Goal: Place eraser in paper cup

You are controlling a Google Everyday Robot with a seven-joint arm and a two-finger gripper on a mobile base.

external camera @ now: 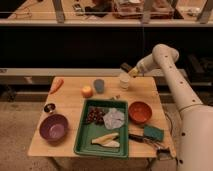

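The white paper cup (124, 81) stands upright at the back of the wooden table (70, 102), right of the grey-blue cup (99, 86). My gripper (126, 68) hangs just above and slightly behind the paper cup's rim, reaching in from the right on the white arm (170, 70), and it is shut. Its pale fingers show there. I cannot make out the eraser, neither at the fingers nor on the table.
A green tray (83, 135) with food sits in the middle front. Around it are an orange bowl (140, 112), a purple bowl (53, 127), a green sponge (153, 132), an orange fruit (87, 91), a carrot (56, 85) and a small dark tin (49, 107).
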